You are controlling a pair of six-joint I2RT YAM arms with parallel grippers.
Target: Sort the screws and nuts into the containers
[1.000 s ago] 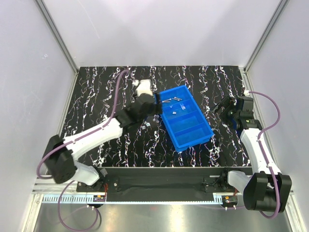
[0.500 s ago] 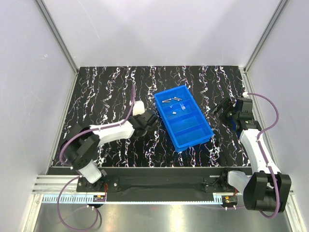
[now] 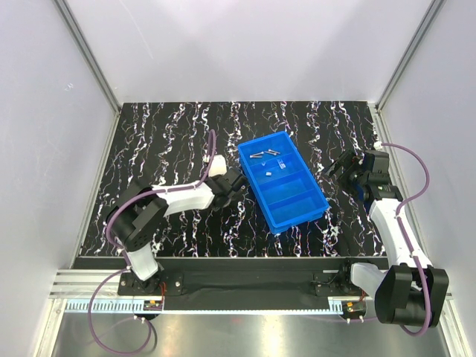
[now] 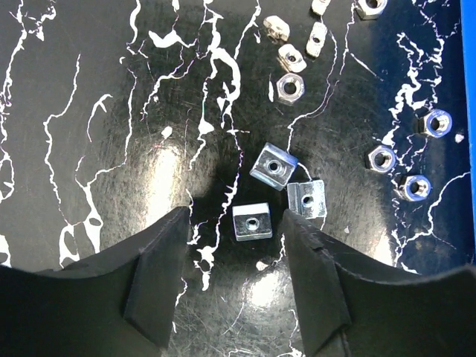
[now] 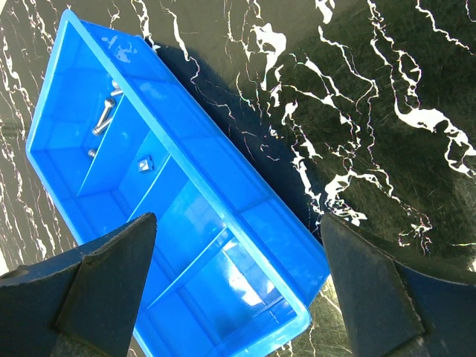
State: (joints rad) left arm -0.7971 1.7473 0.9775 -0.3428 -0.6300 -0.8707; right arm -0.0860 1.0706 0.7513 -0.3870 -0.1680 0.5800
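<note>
Fingers (image 4: 160,282) of left end effector (image 4: 234,223) apart, square nut (image 4: 252,222) between them on surface (image 4: 111,111), touching neither. More nuts (image 4: 290,88) scattered beyond. Right end effector (image 5: 238,219) spread wide over blue tray (image 5: 195,167); screws (image 5: 104,117) in its end compartment.

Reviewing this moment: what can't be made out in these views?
Left wrist: the topmost nuts are cut by the frame edge; the tray is a sliver.
Top view: those nuts, by the left gripper, are too small against the marbled table.
Right wrist: the right gripper hides part of one tray wall.
</note>
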